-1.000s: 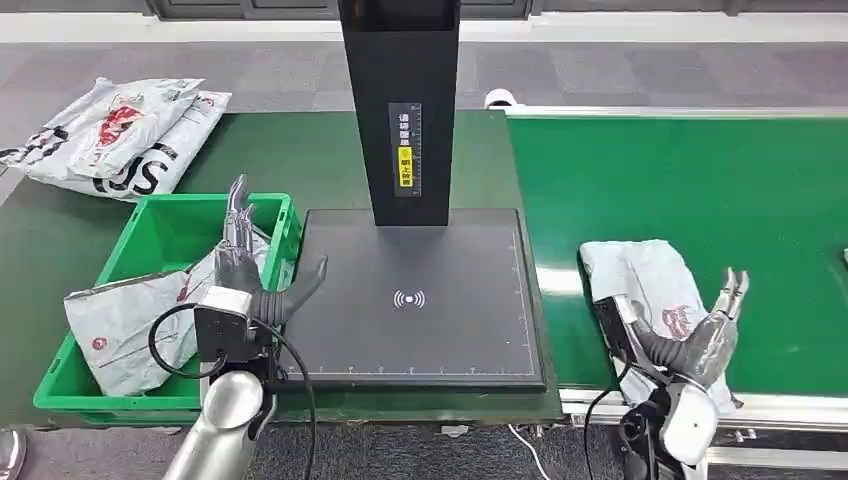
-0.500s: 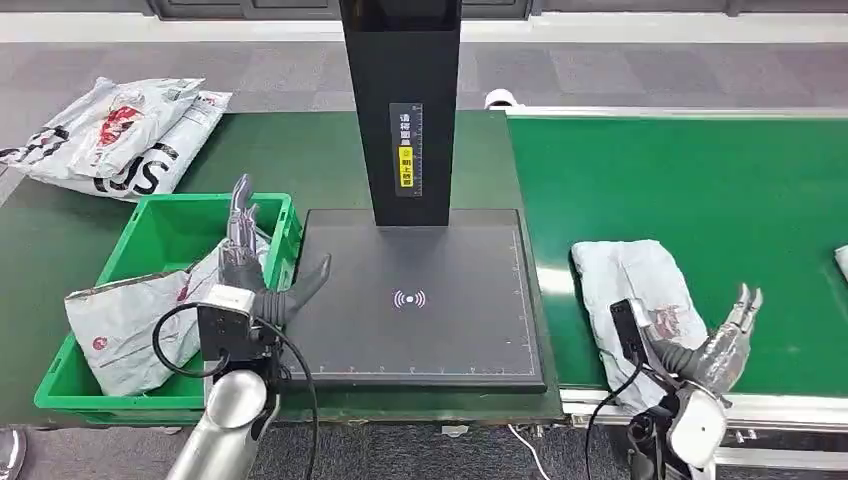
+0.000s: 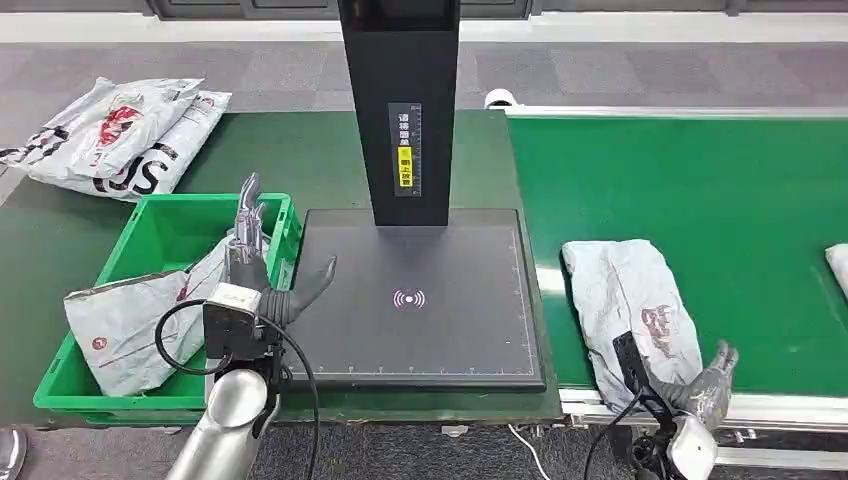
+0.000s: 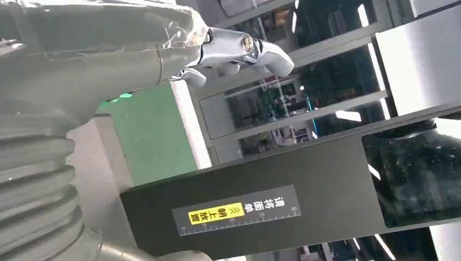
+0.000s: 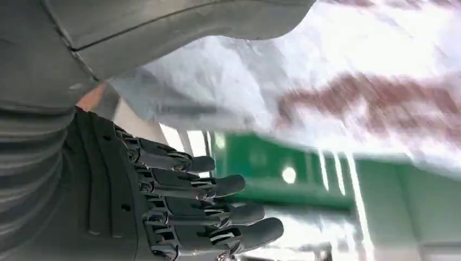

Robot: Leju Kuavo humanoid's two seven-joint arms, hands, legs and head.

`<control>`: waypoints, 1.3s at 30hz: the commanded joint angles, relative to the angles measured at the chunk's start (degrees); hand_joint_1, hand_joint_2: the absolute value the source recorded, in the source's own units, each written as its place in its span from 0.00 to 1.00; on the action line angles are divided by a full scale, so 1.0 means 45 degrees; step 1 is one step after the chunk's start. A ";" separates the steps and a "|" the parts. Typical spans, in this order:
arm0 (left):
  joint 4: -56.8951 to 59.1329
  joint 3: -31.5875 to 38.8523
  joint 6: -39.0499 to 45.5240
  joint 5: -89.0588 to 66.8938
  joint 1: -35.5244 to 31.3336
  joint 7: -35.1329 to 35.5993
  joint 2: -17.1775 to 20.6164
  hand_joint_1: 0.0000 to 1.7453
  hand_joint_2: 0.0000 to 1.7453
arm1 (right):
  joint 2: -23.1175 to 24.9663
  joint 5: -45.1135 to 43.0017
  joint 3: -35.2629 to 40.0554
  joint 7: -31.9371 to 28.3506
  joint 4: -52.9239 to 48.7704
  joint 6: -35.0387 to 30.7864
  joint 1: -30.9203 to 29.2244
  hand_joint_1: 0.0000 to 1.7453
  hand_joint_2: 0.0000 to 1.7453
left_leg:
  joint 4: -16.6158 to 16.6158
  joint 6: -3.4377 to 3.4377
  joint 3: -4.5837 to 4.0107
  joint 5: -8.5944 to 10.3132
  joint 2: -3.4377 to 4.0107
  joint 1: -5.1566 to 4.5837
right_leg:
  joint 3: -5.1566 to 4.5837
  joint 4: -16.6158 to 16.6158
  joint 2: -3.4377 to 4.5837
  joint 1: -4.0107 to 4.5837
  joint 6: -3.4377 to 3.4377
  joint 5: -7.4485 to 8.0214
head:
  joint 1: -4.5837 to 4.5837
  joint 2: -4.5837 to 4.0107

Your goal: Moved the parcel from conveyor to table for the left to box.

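The crumpled grey plastic mailer parcel (image 3: pixel 632 305) is lying on the green conveyor belt (image 3: pixel 700 180) at its near edge, long axis running away from the robot. The right hand (image 3: pixel 708 382), nearer it, is hovering empty with fingers spread just beside its near end; the left hand (image 3: pixel 258 268) is waiting released over the green plastic bin (image 3: pixel 150 240).

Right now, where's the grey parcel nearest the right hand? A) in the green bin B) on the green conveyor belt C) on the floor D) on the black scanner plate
B: the grey parcel lies flat on the green conveyor belt, just ahead of the right hand, and to the right of the scanner plate.
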 commanded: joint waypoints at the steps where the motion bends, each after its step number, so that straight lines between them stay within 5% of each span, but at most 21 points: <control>1: -0.0018 0.0124 -0.0112 -0.0083 0.0033 0.0094 0.0109 0.00 1.00 | -0.0374 0.0445 0.0038 0.0747 0.2212 0.0975 -0.0810 0.00 1.00 | -0.0009 0.0005 0.0018 -0.0001 0.0024 0.0004 | 0.0018 -0.0017 0.0011 0.0007 -0.0004 0.0008 | 0.0000 0.0000; 8: -0.0461 0.0164 -0.0164 -0.0225 0.0278 0.0127 0.0204 0.00 1.00 | -0.0369 0.0394 0.0312 0.0457 0.2208 0.1231 -0.0818 0.00 1.00 | -0.0019 -0.0004 0.0028 0.0000 0.0032 0.0004 | 0.0030 -0.0025 0.0017 0.0005 -0.0001 0.0010 | 0.0000 -0.0005; 9: -0.0489 0.0170 -0.0189 -0.0257 0.0276 0.0168 0.0192 0.00 1.00 | -0.0342 0.0394 0.0382 0.0400 0.2082 0.1174 -0.0804 0.68 1.00 | -0.0032 -0.0004 0.0040 0.0002 0.0036 0.0005 | 0.0044 -0.0039 0.0017 0.0007 -0.0003 0.0014 | -0.0005 -0.0005; 10: -0.0489 0.0170 -0.0189 -0.0257 0.0276 0.0168 0.0192 0.00 1.00 | -0.0342 0.0394 0.0382 0.0400 0.2082 0.1174 -0.0804 0.68 1.00 | -0.0016 -0.0002 0.0024 0.0000 0.0027 0.0005 | 0.0028 -0.0021 0.0013 0.0007 -0.0004 0.0009 | 0.0000 0.0000; 11: -0.0489 0.0170 -0.0189 -0.0257 0.0276 0.0168 0.0192 0.00 1.00 | -0.0342 0.0394 0.0382 0.0400 0.2082 0.1174 -0.0804 0.90 1.00 | -0.0011 0.0000 0.0014 0.0001 0.0018 0.0000 | 0.0017 -0.0011 0.0007 0.0001 -0.0004 0.0006 | -0.0005 0.0000; 14: -0.0546 0.0232 -0.0190 -0.0352 0.0312 0.0204 0.0145 0.00 1.00 | -0.0239 0.0171 0.0570 0.0169 0.1610 0.1123 -0.0646 1.00 1.00 | -0.0019 0.0002 0.0024 0.0003 0.0025 -0.0002 | 0.0026 -0.0019 0.0012 0.0001 -0.0005 0.0010 | -0.0005 -0.0005; 33: -0.0706 0.0332 -0.0162 -0.0577 0.0063 0.0463 0.0041 0.00 1.00 | 0.0666 -0.1221 0.2485 -0.1026 -0.3325 0.1026 0.0330 1.00 1.00 | -0.0003 -0.0001 0.0007 0.0001 0.0033 0.0001 | 0.0004 0.0000 0.0020 0.0003 -0.0005 0.0008 | 0.0000 0.0000; 34: -0.0580 0.0311 -0.0163 -0.0590 -0.0001 0.0460 0.0017 0.00 1.00 | 0.0904 -0.3232 0.2852 -0.3187 -0.4219 0.0369 0.0360 1.00 1.00 | -0.0016 0.0000 0.0022 0.0005 0.0041 0.0002 | 0.0017 -0.0014 0.0022 0.0005 -0.0007 0.0013 | 0.0000 0.0000; 39: -0.0440 0.0277 -0.0125 -0.0594 -0.0065 0.0455 -0.0009 0.00 1.00 | 0.1005 -0.3020 0.3446 -0.2246 -0.5382 0.0953 0.0523 1.00 1.00 | -0.0004 -0.0001 0.0002 0.0006 0.0031 -0.0009 | -0.0005 0.0009 0.0020 -0.0008 -0.0006 0.0009 | 0.0000 0.0000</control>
